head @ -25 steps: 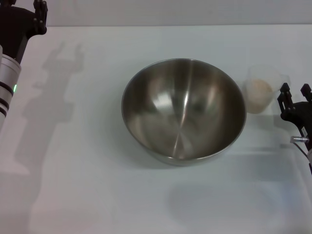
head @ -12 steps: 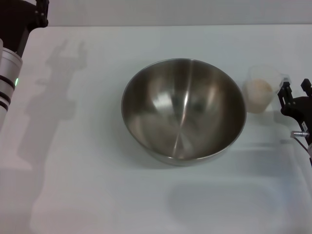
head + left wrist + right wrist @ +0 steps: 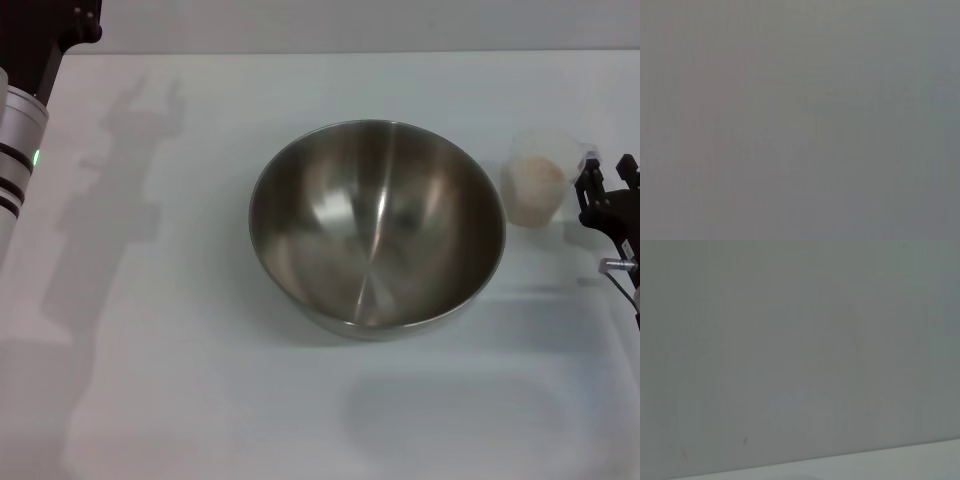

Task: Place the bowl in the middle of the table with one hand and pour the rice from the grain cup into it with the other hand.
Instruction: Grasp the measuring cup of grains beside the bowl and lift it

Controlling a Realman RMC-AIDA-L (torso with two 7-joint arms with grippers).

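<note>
The large steel bowl point(image 3: 377, 225) stands upright in the middle of the white table point(image 3: 180, 400), and no rice shows in it. The clear grain cup point(image 3: 543, 178) stands upright just right of the bowl, with the rice point(image 3: 540, 174) heaped inside. My right gripper point(image 3: 608, 180) is at the right edge, open, right beside the cup's handle side; I cannot tell whether it touches the cup. My left gripper point(image 3: 45, 30) is raised at the far left corner, well away from the bowl. The left wrist view shows only blank grey surface; the right also shows a white strip along the bottom.
The left arm's silver link point(image 3: 15, 160) runs down the left edge, and its shadow lies on the table left of the bowl. A cable hangs under the right gripper at the right edge.
My right gripper has moved farther along the cup's side, and the cup has shifted slightly. My left arm has barely moved at the far left corner.
</note>
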